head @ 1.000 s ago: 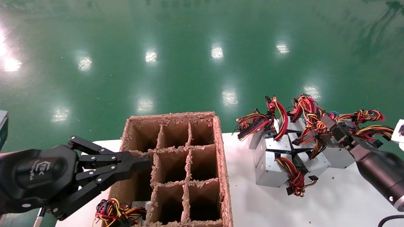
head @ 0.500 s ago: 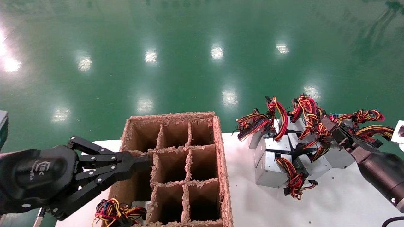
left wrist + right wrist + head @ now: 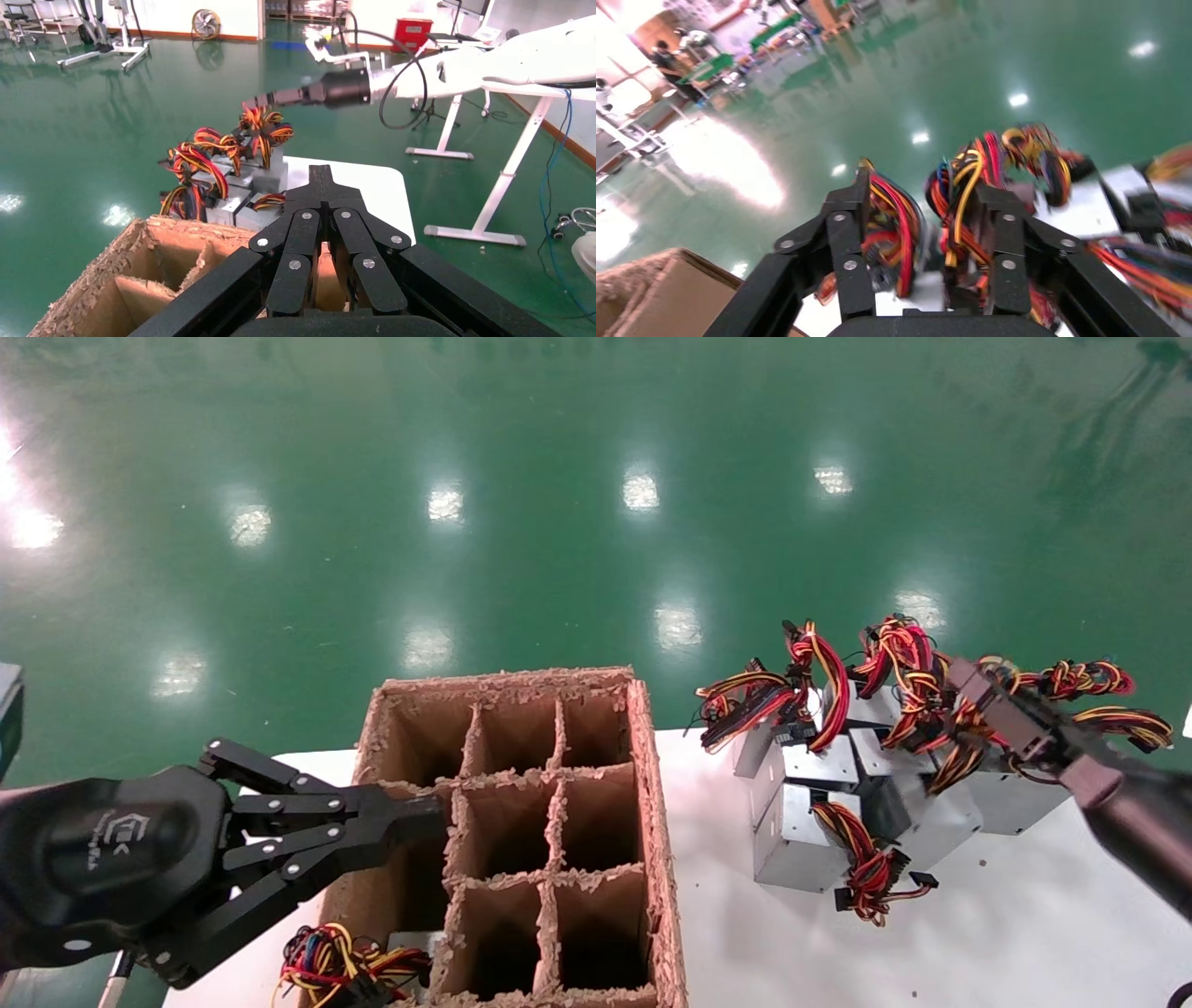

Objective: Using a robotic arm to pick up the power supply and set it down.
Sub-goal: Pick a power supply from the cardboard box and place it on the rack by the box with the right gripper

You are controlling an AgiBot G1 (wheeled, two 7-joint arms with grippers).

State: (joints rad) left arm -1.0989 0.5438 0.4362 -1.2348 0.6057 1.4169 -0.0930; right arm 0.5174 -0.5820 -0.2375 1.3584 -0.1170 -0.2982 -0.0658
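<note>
A pile of silver-grey boxes with red, yellow and black wire tails sits on the right of the white table (image 3: 987, 933). My right gripper (image 3: 968, 684) reaches into the pile from the right. It is opening around the wire bundle (image 3: 895, 210) of one power supply (image 3: 941, 817), whose box tilts up beneath it. In the right wrist view, wires fill the space between the black fingers (image 3: 859, 203). My left gripper (image 3: 436, 808) hangs shut and empty at the left side of the cardboard box. The left wrist view shows its tip (image 3: 321, 175).
A tall cardboard box (image 3: 655, 784) with a grid of compartments stands mid-table. Another wire bundle (image 3: 326, 963) lies at its near left corner. Other power supplies (image 3: 801, 845) stay piled to the left of the one at my right gripper. Green floor lies beyond the table's far edge.
My right gripper has risen and begun to open around the wires. The left arm has not moved.
</note>
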